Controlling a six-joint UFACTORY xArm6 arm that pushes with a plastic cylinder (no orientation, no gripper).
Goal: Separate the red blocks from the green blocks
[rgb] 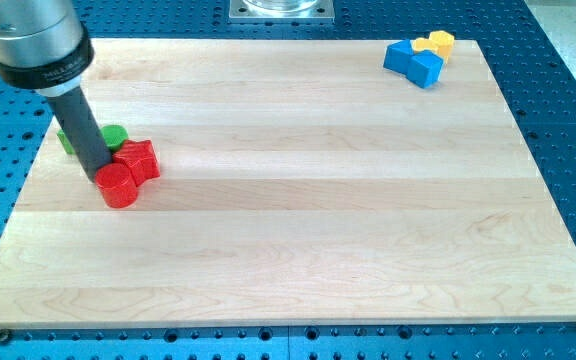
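Wedging my tip [105, 178] btwn green blocks [114, 136] at 12 o'clock, red cylinder [119, 186] touching at 4; end effector is a bare rod, nothing gripped.

The worktop [298, 200] is pale wood with lengthwise grain in joined strips, smooth with a soft satin sheen. Beneath it lies a blue perforated base [568, 90], matt, looking like painted metal. The rod [83, 135] is dark and matt, fitted into a brushed, silvery metal collar [33, 40]. The red blocks [128, 172], green blocks [103, 137], blue blocks [414, 62] and yellow blocks [435, 43] are evenly coloured, smooth and matt, like painted wood or plastic. A metal plate [282, 9] sits at the far edge.
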